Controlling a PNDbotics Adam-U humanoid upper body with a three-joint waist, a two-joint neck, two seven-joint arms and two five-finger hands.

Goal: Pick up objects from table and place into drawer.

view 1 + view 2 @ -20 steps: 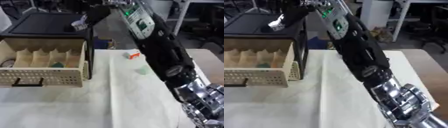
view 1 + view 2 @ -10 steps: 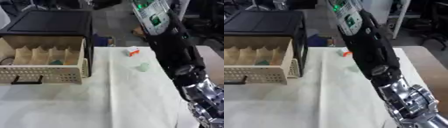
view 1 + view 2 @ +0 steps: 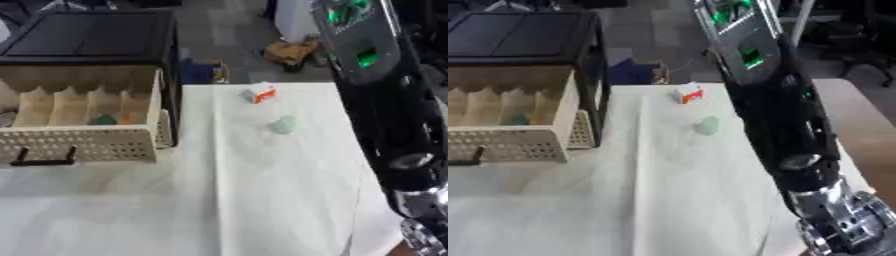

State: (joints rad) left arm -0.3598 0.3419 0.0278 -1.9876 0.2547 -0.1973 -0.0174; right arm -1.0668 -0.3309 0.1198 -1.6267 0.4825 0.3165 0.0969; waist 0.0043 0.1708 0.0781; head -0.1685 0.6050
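While the right arm (image 3: 785, 120) rises past the top edge so that its robot hand is out of sight and I cannot tell its state, the small pale green rounded object (image 3: 284, 124) lies on the white-clothed table (image 3: 262, 200), right of the open beige perforated drawer (image 3: 83, 142). Just beyond sits a small white-and-orange box (image 3: 260, 92). Inside the drawer, green and possibly orange bits show.

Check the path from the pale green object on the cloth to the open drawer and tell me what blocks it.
Nothing visible lies between the pale green object and the open drawer; only bare cloth. The white and orange box sits farther back, off that line.
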